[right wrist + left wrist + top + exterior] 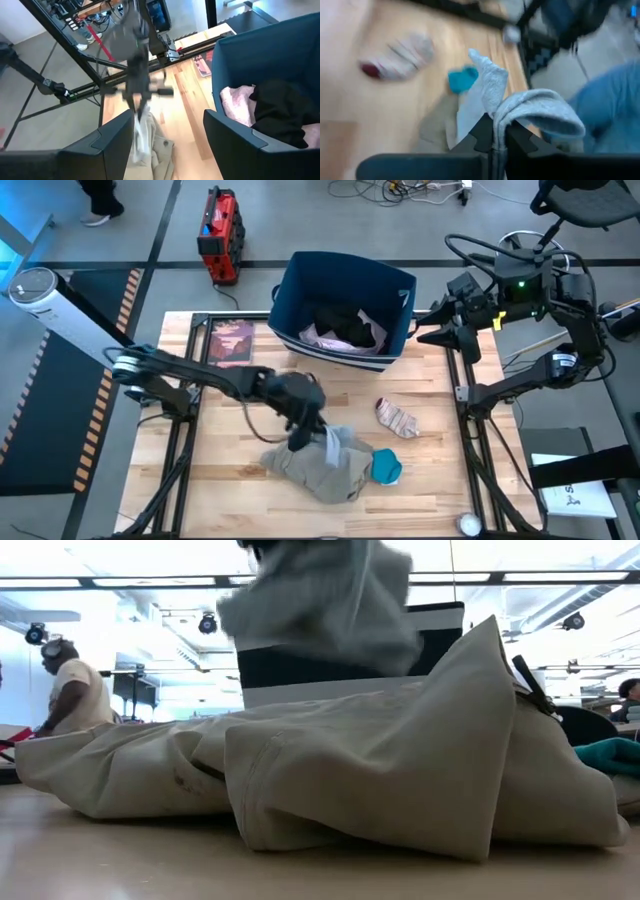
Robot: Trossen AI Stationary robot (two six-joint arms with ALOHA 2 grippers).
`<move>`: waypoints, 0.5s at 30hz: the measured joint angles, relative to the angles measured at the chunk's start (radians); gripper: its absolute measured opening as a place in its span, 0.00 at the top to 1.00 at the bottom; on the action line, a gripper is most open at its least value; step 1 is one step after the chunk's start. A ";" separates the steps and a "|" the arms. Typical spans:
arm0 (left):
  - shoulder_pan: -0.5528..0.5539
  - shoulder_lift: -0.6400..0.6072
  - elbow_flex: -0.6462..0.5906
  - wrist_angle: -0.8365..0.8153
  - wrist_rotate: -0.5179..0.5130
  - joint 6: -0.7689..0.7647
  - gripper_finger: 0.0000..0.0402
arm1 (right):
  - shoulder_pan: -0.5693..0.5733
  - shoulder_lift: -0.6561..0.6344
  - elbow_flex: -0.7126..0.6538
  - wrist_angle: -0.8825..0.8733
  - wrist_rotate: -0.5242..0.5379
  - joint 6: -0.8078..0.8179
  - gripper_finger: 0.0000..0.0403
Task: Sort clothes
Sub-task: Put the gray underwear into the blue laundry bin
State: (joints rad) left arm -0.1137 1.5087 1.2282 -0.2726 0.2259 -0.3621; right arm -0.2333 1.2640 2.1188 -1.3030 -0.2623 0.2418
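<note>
Clamped together on a light grey garment [520, 107], our left gripper [494, 145] holds the cloth pinched between its two dark fingers [481, 132], so that it bulges up and folds over beside them. From above, that left gripper [303, 427] is over the middle of the table's front half, and the grey garment [328, 442] hangs from it above the grey-beige garment [325, 465]. At table height the grey garment [325, 600] is lifted clear of the wood, while the grey-beige garment [360, 775] lies spread wide and crumpled on the table [440, 470].

Just beside the beige heap, on its right as seen from above, we see a teal piece [386, 466], touching the heap's edge. A striped pinkish sock [397, 418] lies alone on the bare wood, near the teal piece and between the heap and the bin. The navy bin [345, 305] stands at the table's far edge, and in it we see a black garment [340, 323] lying on a pale pink one [325, 336]. A flat pink-covered book [231, 341] lies on the table to the bin's left.

Our right gripper [170, 132] waits with its fingers spread apart, raised off the table's right side beside the bin, holding nothing.
</note>
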 joint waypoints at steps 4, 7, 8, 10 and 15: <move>0.028 -0.137 0.000 0.011 -0.130 -0.060 0.98 | 0.000 0.000 0.000 0.006 0.000 -0.018 0.45; 0.051 -0.234 0.000 0.017 -0.252 -0.087 0.99 | 0.000 0.000 0.000 0.015 0.000 -0.020 0.47; 0.058 -0.262 0.003 0.021 -0.296 -0.084 0.99 | 0.000 0.000 0.000 0.022 0.000 -0.022 0.47; 0.075 -0.300 0.017 0.011 -0.369 -0.045 0.99 | 0.000 0.000 0.000 0.045 0.000 -0.025 0.48; 0.159 -0.293 0.156 -0.026 -0.462 0.110 0.99 | 0.000 0.002 0.000 0.098 0.001 -0.035 0.47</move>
State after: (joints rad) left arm 0.0449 1.2157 1.3843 -0.2989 -0.2360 -0.2521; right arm -0.2333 1.2656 2.1189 -1.2046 -0.2615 0.2070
